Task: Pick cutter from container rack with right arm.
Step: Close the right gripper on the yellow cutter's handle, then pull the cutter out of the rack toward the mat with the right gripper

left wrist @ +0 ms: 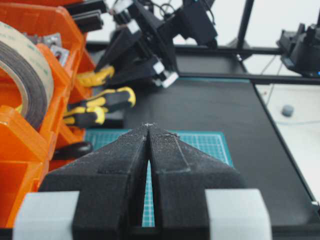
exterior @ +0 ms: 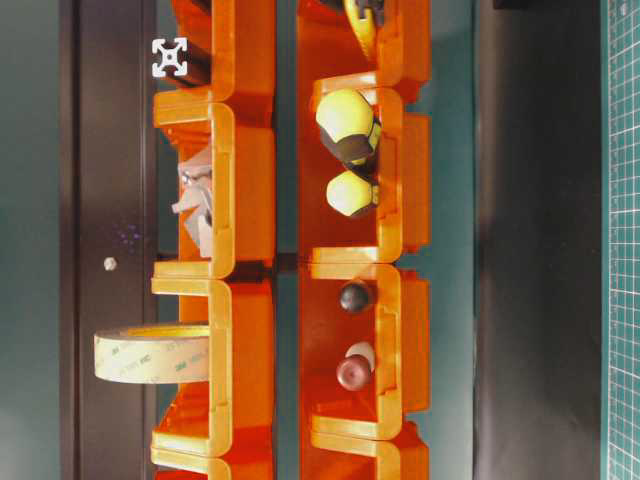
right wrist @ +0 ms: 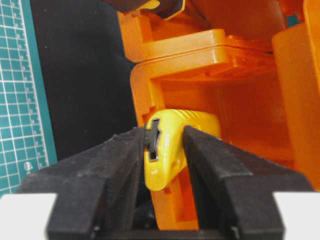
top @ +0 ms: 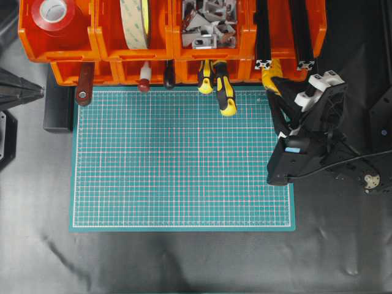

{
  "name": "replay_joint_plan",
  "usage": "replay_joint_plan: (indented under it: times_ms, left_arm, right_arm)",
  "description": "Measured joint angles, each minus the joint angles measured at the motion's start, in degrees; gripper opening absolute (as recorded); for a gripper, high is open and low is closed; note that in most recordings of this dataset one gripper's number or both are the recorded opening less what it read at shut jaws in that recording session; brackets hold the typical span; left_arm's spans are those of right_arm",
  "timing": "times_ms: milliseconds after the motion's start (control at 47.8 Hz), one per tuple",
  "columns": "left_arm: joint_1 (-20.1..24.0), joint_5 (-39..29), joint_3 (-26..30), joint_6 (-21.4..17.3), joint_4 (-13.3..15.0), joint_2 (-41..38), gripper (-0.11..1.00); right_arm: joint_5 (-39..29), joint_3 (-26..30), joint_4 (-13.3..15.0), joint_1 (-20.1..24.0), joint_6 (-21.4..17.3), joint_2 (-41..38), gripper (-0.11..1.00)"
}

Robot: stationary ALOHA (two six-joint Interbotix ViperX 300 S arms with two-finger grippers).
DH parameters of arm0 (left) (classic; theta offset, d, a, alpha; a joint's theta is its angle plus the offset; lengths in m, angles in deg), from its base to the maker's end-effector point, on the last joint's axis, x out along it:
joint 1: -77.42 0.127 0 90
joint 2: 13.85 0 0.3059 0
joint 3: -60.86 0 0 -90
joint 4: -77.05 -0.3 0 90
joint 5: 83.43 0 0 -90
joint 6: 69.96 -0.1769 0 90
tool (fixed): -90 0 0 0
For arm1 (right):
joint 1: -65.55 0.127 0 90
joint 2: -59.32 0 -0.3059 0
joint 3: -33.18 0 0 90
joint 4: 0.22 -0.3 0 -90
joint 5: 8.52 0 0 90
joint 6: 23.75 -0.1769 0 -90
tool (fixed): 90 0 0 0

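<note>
Two black fingers of the right gripper (right wrist: 164, 140) sit pressed against either side of the yellow cutter (right wrist: 167, 150), clamping it between them. It juts from a lower bin of the container rack (right wrist: 200, 55). Away from it, the left gripper (left wrist: 148, 131) has its tips together.

The overhead view looks straight down on the surface (top: 184, 263), from well above the right pincer (top: 274, 92), with the container rack (top: 171, 43) along the top edge. The table-level view sits close to the rack (exterior: 240, 200), its picture turned sideways, facing the bin fronts. The left wrist view looks out along the left pincer (left wrist: 148, 127) toward the right arm (left wrist: 150, 45). The right wrist view looks along its pincer (right wrist: 162, 132), very near a bin. All four share the rack.
</note>
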Motion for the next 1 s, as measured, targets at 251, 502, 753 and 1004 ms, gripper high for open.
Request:
replay_joint_plan:
  times_ms: [251,502,753,1004]
  left_arm:
    - [0.0,-0.09,0.0,0.0,0.09,0.09,0.0]
    - [0.0,0.0,0.0,0.0,0.0,0.62,0.0]
    - [0.0,-0.09,0.0,-0.09,0.09,0.7,0.0]
    - [0.0,-0.09,0.0,0.0,0.09,0.7,0.0]
  right_arm:
    - [-0.44,1.41,0.0,-0.26,-0.09,-0.35,0.24]
    - [-2.9,2.9,-0.09,0.7,0.18,-0.44,0.23]
    - [-6.86,4.75,-0.09,4.66,0.26,-0.44,0.22]
    - [-10.72,8.09,-0.09,9.23,1.67,-0.44,0.21]
